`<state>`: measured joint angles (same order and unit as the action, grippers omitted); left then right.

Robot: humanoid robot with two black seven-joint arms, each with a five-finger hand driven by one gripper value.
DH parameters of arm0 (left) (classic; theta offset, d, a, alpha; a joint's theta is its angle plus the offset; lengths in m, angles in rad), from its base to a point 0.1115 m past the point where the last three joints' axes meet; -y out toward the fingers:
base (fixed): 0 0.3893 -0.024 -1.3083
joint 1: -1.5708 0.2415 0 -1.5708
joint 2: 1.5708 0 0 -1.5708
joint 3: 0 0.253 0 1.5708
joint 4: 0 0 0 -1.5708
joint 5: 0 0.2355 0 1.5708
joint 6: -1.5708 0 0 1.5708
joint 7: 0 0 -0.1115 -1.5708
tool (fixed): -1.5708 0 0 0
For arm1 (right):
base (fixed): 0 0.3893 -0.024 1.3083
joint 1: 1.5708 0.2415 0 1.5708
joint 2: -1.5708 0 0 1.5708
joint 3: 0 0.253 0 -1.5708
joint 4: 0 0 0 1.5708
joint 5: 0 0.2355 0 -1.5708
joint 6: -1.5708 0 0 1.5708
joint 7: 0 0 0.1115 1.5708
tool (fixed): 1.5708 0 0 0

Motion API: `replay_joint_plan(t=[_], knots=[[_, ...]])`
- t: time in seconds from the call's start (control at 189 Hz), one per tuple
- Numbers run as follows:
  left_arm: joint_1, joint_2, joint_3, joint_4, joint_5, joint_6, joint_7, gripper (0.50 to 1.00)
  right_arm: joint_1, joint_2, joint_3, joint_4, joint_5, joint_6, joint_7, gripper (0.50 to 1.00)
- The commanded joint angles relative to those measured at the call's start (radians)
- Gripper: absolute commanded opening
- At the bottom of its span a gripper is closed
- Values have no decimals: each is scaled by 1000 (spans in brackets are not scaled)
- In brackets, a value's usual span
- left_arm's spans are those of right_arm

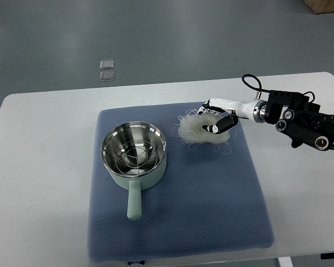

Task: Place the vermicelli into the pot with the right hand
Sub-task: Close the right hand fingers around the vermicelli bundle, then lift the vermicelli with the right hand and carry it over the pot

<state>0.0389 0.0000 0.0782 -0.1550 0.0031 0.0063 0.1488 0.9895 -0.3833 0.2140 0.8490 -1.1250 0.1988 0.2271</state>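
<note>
Right hand (218, 119) curled onto vermicelli (203, 132) beside pot (134, 157).

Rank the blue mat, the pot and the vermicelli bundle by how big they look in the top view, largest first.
1. Blue mat, by far the largest.
2. Pot, handle included.
3. Vermicelli, partly covered by the right hand, so its full spread is unclear, though it looks smaller than the pot.

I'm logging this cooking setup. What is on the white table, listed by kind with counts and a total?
Blue mat: 1
Mint-green pot with wire rack inside: 1
White vermicelli bundle: 1
Robot right hand, resting on the vermicelli: 1
Total: 4
</note>
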Motion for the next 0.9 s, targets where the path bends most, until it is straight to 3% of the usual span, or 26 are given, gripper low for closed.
replay_joint_plan(t=[0.0,0.175,0.392,0.482,0.896], knots=[[-1,0,0,0,0,0,0,1000,9,-48,47,48,1,5,54,500],[-1,0,0,0,0,0,0,1000,18,-117,97,131,2,22,101,500],[-1,0,0,0,0,0,0,1000,54,-123,117,208,2,17,161,500],[-1,0,0,0,0,0,0,1000,77,-105,122,213,2,17,187,500],[-1,0,0,-2,0,0,0,1000,161,96,45,197,-9,34,186,500]])
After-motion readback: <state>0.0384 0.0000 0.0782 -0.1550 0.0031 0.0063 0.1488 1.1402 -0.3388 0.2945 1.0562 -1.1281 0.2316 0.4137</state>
